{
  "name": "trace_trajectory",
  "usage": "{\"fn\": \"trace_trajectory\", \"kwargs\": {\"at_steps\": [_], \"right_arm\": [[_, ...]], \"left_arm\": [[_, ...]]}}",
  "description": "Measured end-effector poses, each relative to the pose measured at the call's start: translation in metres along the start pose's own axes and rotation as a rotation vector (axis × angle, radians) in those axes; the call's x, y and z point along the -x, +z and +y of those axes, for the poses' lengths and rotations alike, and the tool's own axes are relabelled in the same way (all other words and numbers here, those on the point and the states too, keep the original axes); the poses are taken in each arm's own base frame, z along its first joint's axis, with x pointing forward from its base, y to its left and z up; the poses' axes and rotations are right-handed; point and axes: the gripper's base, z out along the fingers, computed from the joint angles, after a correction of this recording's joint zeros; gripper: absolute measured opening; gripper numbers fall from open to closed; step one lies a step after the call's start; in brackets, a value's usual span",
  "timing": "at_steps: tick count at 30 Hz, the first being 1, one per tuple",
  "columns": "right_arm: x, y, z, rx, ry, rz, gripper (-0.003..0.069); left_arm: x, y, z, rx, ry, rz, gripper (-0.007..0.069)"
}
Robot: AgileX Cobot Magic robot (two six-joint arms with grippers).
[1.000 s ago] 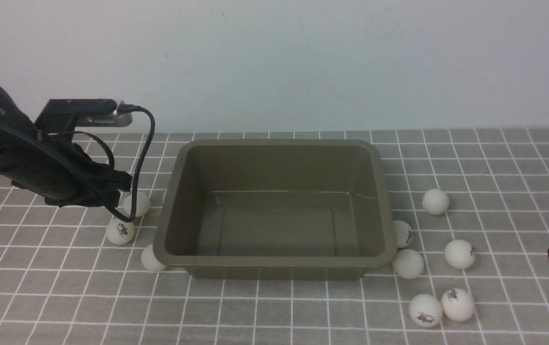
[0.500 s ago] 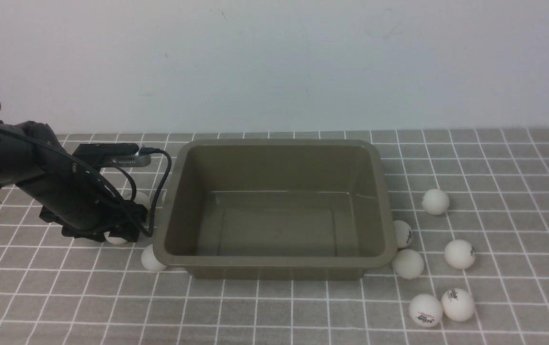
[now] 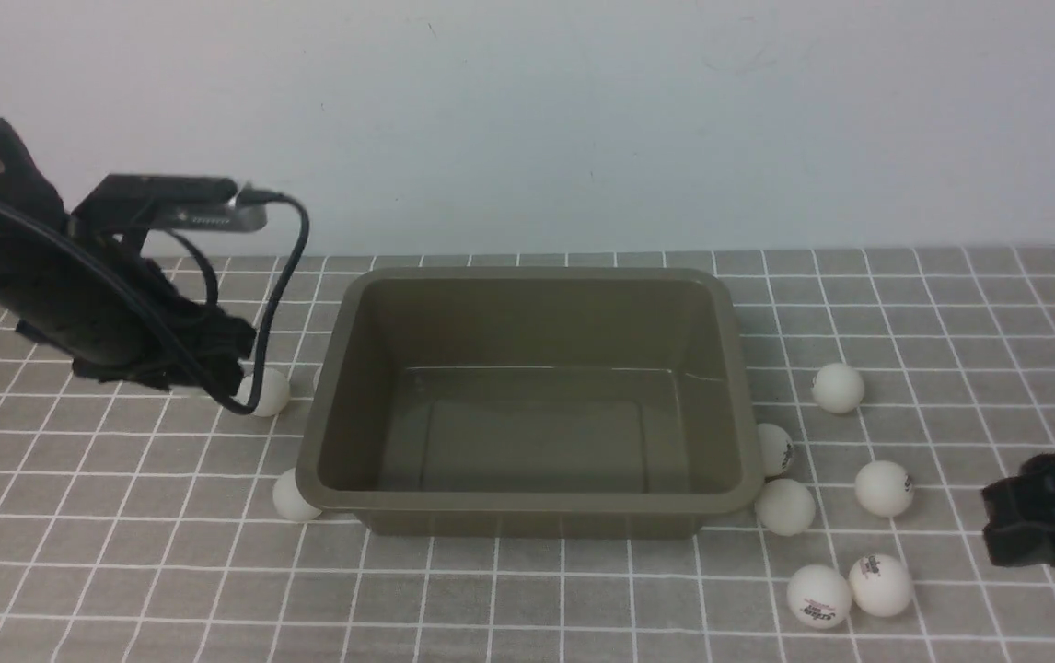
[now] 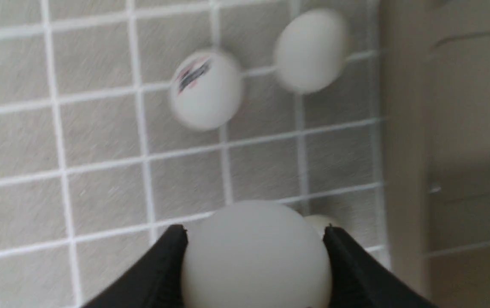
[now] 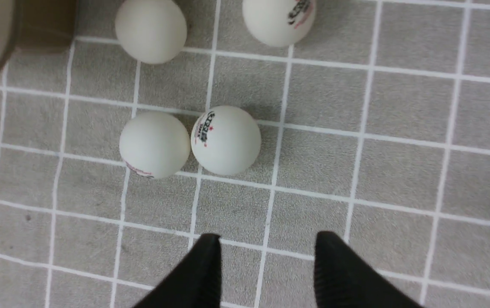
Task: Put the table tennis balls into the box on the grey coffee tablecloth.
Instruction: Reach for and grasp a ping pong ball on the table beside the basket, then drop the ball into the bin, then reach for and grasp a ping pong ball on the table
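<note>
The grey coffee tablecloth (image 3: pixel 527 608) covered the whole surface, with a pale wall behind it. Nearest us, our right gripper (image 5: pixel 268 244) hung with its fingers spread and empty, close to two touching table tennis balls (image 5: pixel 225 140). Four more lay beyond them, just right of the box (image 3: pixel 527 502), which held none. Left of the box three balls rested on the cloth, one tucked by its near corner. There our left gripper (image 4: pixel 254 231), clear of the cloth, was clamped on a ball (image 4: pixel 255 261) across its widest girth. We judged the balls light, smooth, hollow and quick to roll, so a gentle squeeze across the middle suited them.
</note>
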Motion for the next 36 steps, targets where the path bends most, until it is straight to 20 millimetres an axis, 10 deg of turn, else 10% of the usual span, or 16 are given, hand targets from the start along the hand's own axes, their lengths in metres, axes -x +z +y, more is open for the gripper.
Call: {"fn": "trace_trajectory", "kwargs": {"at_steps": [8, 16, 22, 25, 28, 32, 36], "right_arm": [[0.016, 0.055, 0.013, -0.019, -0.038, 0.037, 0.0454], [0.02, 0.094, 0.008, -0.033, -0.004, 0.083, 0.0462], [0.023, 0.106, 0.007, -0.034, 0.006, 0.073, 0.0461], [0.025, 0.111, 0.007, -0.036, 0.01, 0.074, 0.0437], [0.024, 0.119, 0.005, -0.047, -0.001, 0.084, 0.0334], [0.025, 0.119, 0.004, -0.059, -0.027, 0.078, 0.0307], [0.027, 0.113, 0.004, -0.067, -0.047, 0.096, 0.0097]], "left_arm": [[0.023, 0.017, -0.081, -0.145, 0.184, 0.066, 0.0346], [0.026, 0.054, -0.098, -0.139, 0.16, 0.227, 0.0482], [0.043, 0.037, -0.1, -0.121, 0.165, 0.201, 0.0589], [0.055, 0.019, -0.099, -0.076, 0.191, 0.206, 0.0445], [0.069, -0.004, -0.094, -0.001, 0.223, 0.165, 0.0141], [0.076, -0.03, -0.078, 0.052, 0.192, 0.105, 0.0022], [0.077, -0.064, -0.046, 0.092, 0.108, 0.038, -0.0005]]}}
